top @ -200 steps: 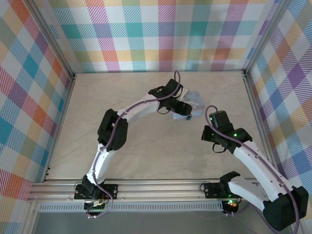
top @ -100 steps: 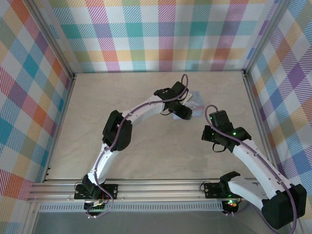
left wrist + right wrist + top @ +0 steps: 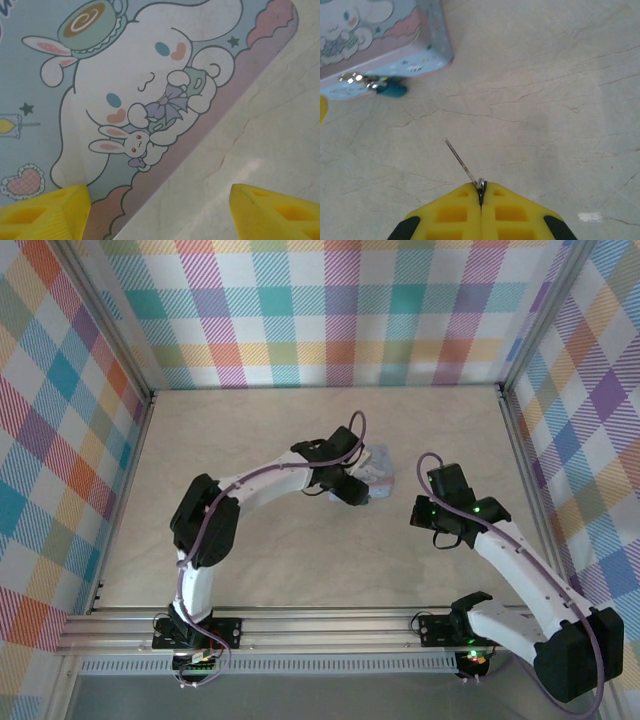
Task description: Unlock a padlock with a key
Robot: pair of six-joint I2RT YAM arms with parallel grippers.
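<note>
The padlock (image 3: 391,89) is resting against the side wall of the cartoon-printed tin (image 3: 380,35), low by the table (image 3: 545,75). The right gripper (image 3: 481,189) is holding the thin key (image 3: 460,161), jaws clamped on it, apart from the padlock. The left gripper (image 3: 160,212) is hovering over the tin lid, jaws apart.

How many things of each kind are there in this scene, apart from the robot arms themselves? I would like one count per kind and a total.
Tin: 1
Padlock: 1
Key: 1
Total: 3
</note>
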